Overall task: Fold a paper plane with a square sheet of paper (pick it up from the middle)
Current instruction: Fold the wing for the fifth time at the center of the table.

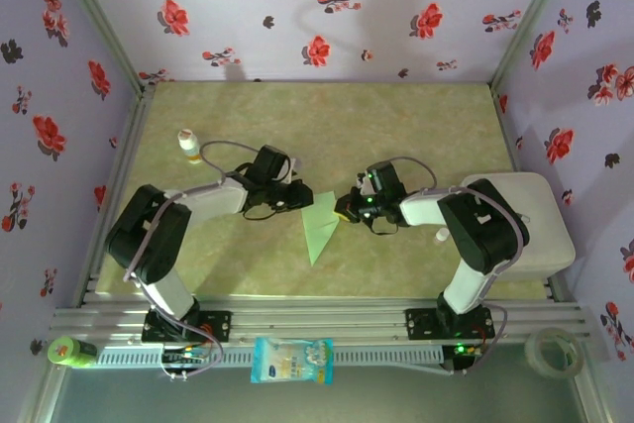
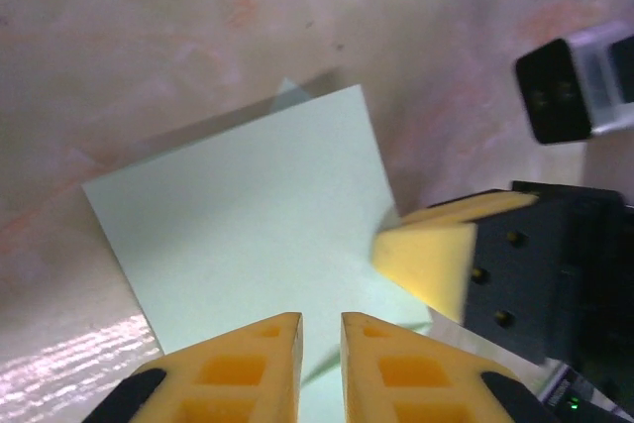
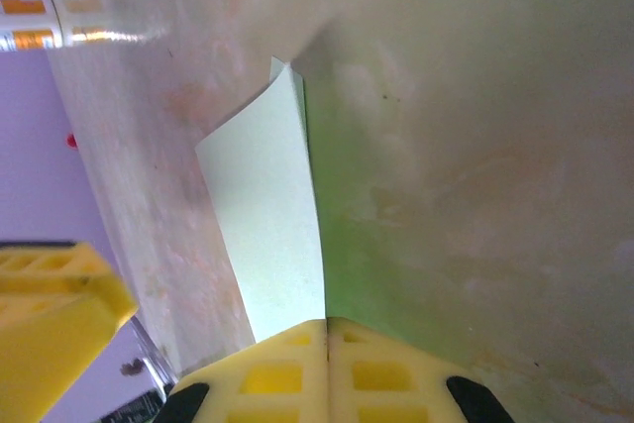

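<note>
The square sheet of paper (image 1: 320, 226) is pale mint green and lies folded into a triangle on the table between the arms, its tip pointing toward the near edge; it is a flat triangle, not a paper plane. My right gripper (image 3: 327, 324) is shut on the paper (image 3: 265, 215), which rises curved out of the pinched jaws. My left gripper (image 2: 321, 322) hovers over the sheet (image 2: 248, 225) with a narrow gap between its fingers and nothing pinched. The right gripper's yellow fingers (image 2: 431, 264) sit just right of it. From above, the left gripper (image 1: 297, 196) and right gripper (image 1: 347, 211) flank the triangle's top edge.
A small white bottle (image 1: 186, 143) stands at the back left of the mat. A white box (image 1: 540, 230) sits at the right edge behind the right arm. On the near rail lie a white-and-blue packet (image 1: 292, 361), a tape roll (image 1: 553, 352) and a green object (image 1: 69, 352).
</note>
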